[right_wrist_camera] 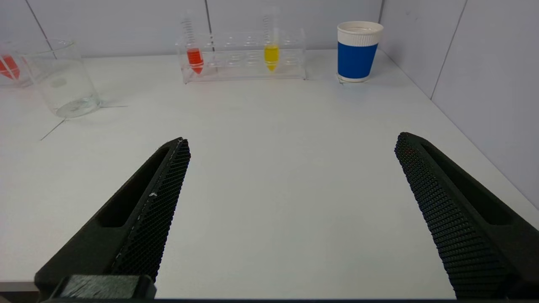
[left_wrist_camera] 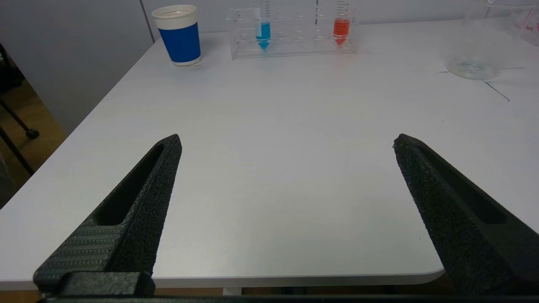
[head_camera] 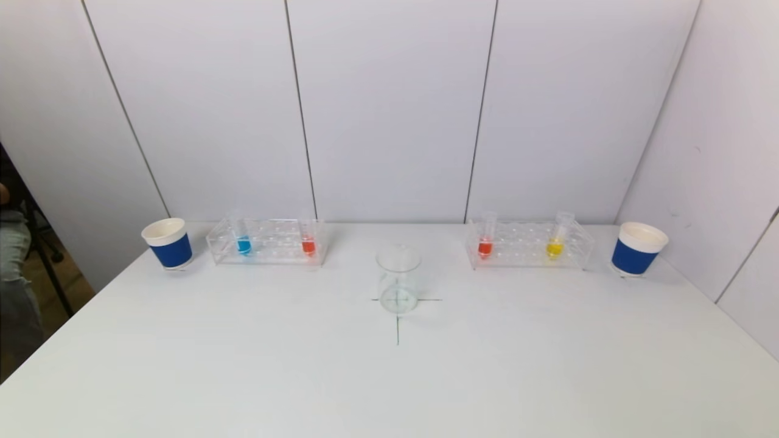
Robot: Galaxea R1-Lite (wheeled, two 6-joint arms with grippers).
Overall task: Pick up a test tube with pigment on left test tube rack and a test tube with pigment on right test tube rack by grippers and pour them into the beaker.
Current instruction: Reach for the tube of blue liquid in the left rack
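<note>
A clear left rack (head_camera: 268, 246) at the back left holds a blue-pigment tube (head_camera: 243, 241) and a red-pigment tube (head_camera: 308, 242). A clear right rack (head_camera: 528, 244) at the back right holds a red tube (head_camera: 485, 243) and a yellow tube (head_camera: 555, 243). An empty glass beaker (head_camera: 398, 280) stands at the table's middle on a cross mark. Neither arm shows in the head view. My left gripper (left_wrist_camera: 286, 141) is open and empty above the table's near edge, far from its rack (left_wrist_camera: 294, 31). My right gripper (right_wrist_camera: 291, 141) is open and empty, far from its rack (right_wrist_camera: 244, 54).
A blue-and-white paper cup (head_camera: 167, 243) stands left of the left rack, another (head_camera: 638, 248) right of the right rack. White wall panels stand behind and to the right. The table's left edge drops to a floor with a dark stand (head_camera: 42, 255).
</note>
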